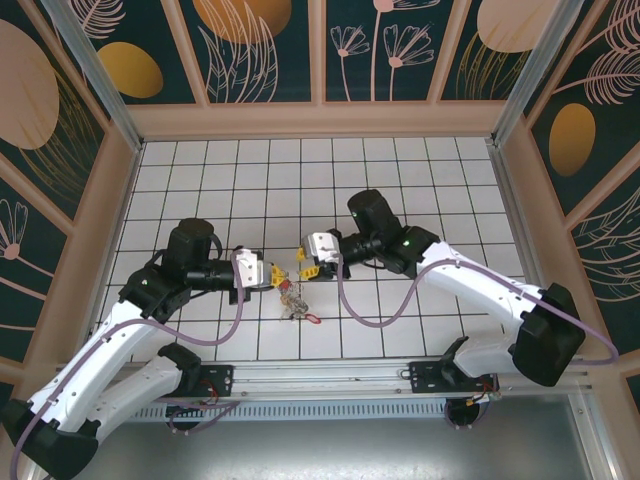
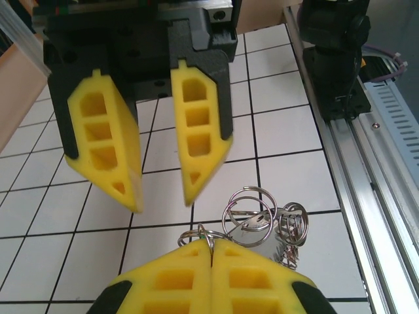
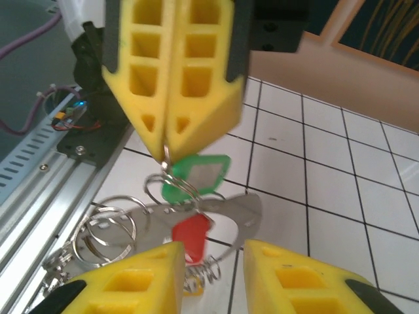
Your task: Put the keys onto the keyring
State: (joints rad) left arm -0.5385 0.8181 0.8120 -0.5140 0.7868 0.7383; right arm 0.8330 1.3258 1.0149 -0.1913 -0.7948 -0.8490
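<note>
My left gripper (image 2: 211, 246) is shut on a small steel split ring (image 2: 198, 233), and a bunch of keys (image 1: 291, 299) hangs from it above the tiles. The ring carries a green tag (image 3: 196, 175). Below it hang a red tag (image 3: 191, 235), a flat grey metal band that I take for the keyring (image 3: 247, 210), several larger split rings (image 2: 251, 214) and a coil spring (image 3: 204, 273). My right gripper (image 3: 214, 278) faces the left one from close by. It is open, with the red tag and the band just ahead of its gap and nothing pinched.
The bunch hangs over white tiles near the front aluminium rail (image 1: 330, 376). The arm bases (image 1: 200, 378) and purple cables (image 1: 375, 318) lie close by. Wooden walls (image 1: 320, 118) enclose the floor, with free tiles behind both arms.
</note>
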